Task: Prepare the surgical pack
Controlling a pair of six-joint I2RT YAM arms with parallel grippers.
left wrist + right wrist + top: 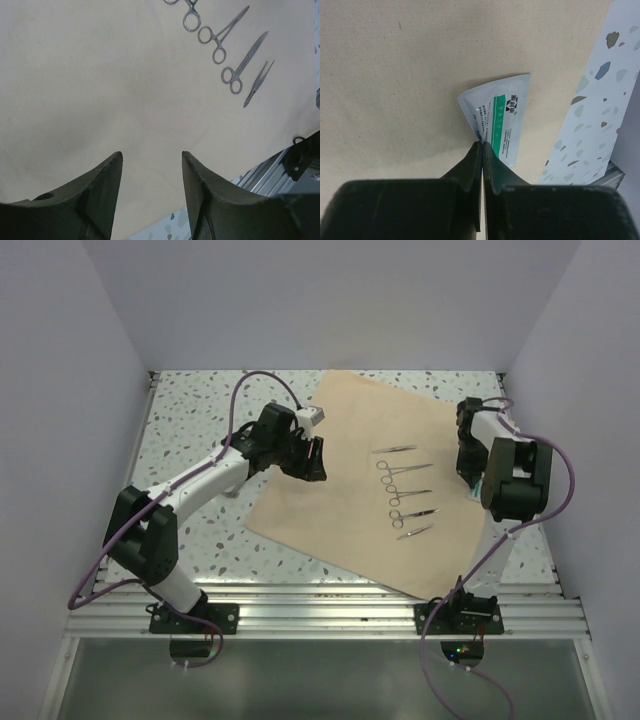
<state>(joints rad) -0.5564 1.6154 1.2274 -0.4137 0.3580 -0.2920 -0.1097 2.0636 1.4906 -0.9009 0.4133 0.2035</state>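
The tan wrap sheet [340,510] lies spread on the speckled table. Several steel scissor-handled instruments [405,495] lie in a row on its right half. They also show in the left wrist view [220,42]. My left gripper [315,460] is open and empty, just above the sheet's left part [100,75], with the jaws [152,156] wide apart. My right gripper [482,144] is shut on a small white-and-green sealed packet [502,117], held over the sheet's right edge [395,75]. The packet barely shows in the top view [477,486]. The metal tray and gauze squares are out of view.
White walls close in the table on the left, back and right. An aluminium rail [330,615] with both arm bases runs along the near edge. Bare speckled tabletop [190,430] lies left of the sheet, and a strip of it [600,100] shows right of the sheet.
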